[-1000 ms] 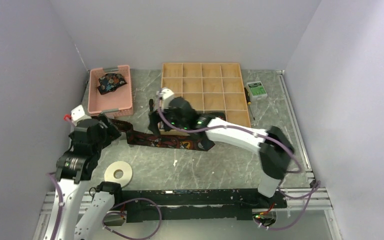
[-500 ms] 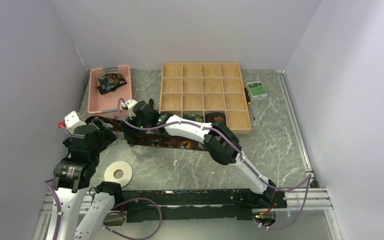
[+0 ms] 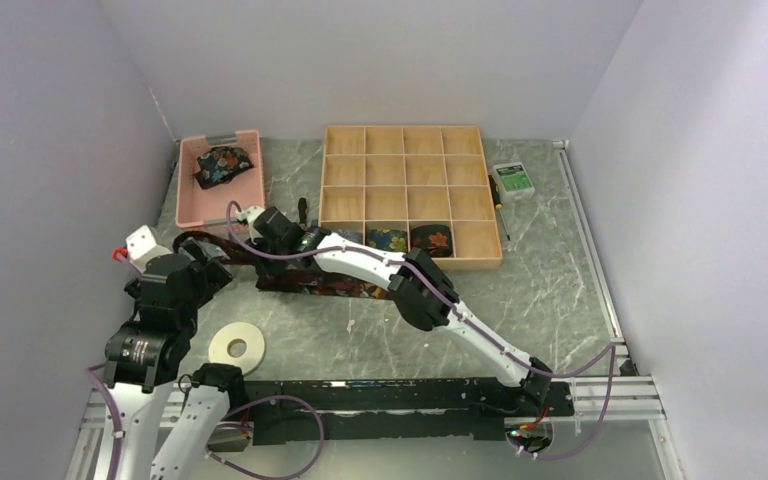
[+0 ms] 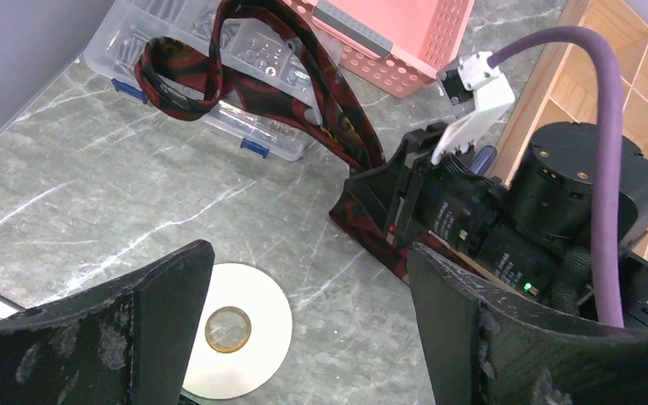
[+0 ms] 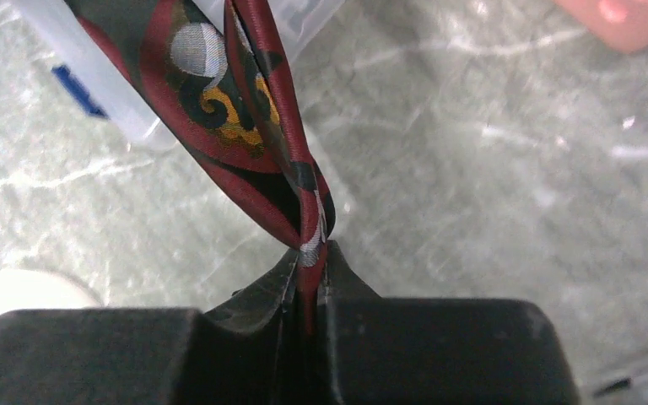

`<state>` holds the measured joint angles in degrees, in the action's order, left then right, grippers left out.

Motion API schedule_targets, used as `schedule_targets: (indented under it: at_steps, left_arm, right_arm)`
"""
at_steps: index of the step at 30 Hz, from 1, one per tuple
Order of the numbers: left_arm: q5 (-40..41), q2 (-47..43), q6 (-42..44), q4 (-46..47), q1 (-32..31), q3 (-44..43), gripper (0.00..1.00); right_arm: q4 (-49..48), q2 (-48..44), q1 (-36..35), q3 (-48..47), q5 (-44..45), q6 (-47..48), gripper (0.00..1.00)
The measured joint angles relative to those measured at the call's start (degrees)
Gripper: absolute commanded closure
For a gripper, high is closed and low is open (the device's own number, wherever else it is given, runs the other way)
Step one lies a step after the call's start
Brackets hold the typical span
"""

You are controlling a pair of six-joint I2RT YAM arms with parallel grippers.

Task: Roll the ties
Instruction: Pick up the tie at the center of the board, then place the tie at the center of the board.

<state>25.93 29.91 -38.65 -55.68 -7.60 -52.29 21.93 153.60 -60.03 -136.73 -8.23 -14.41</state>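
Right gripper (image 5: pixel 308 253) pinches shut on the long maroon swirl-print fabric tie (image 5: pixel 219 101), lying unrolled toward 9 o'clock; left gripper (image 4: pixel 308 291) gapes, empty. 2 dark floral rolls (image 3: pixel 387 238) sit in the wooden grid tray (image 3: pixel 403 130) at 12 o'clock. 1 crumpled floral tie (image 3: pixel 222 164) waits in the pink basket (image 3: pixel 222 206).

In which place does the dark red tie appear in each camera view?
Top external: dark red tie left of centre.
Left wrist: upper centre, draped over a clear box.
Right wrist: top centre, pinched in the jaws.
Shared landmark: white tape roll, low left in every view.
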Motion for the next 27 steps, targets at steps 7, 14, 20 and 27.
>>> schedule_targets:
  at_steps: [7, 14, 20, 27]
  left_arm:
    - [0.48, -2.8, -1.81, -2.91, -0.02, -4.68, 0.1]
    - [-1.44, -3.69, -2.69, -0.55, -0.07, -11.85, 0.09]
    - [-13.2, -3.28, 1.7, 4.74, -0.11, -11.45, 0.07]
    - [-35.98, -2.27, 4.72, 20.92, -0.13, -0.96, 0.07]
  right_arm:
    - [-1.86, -16.46, -0.13, 14.19, -2.8, -1.66, 1.0]
    - [-4.26, -44.92, -0.2, 22.69, -2.05, -0.55, 1.0]
    - [-3.98, -70.93, -0.68, 40.76, 1.75, 1.4, 1.0]
    - [13.09, -90.68, -0.87, 54.9, 9.29, 2.4, 1.0]
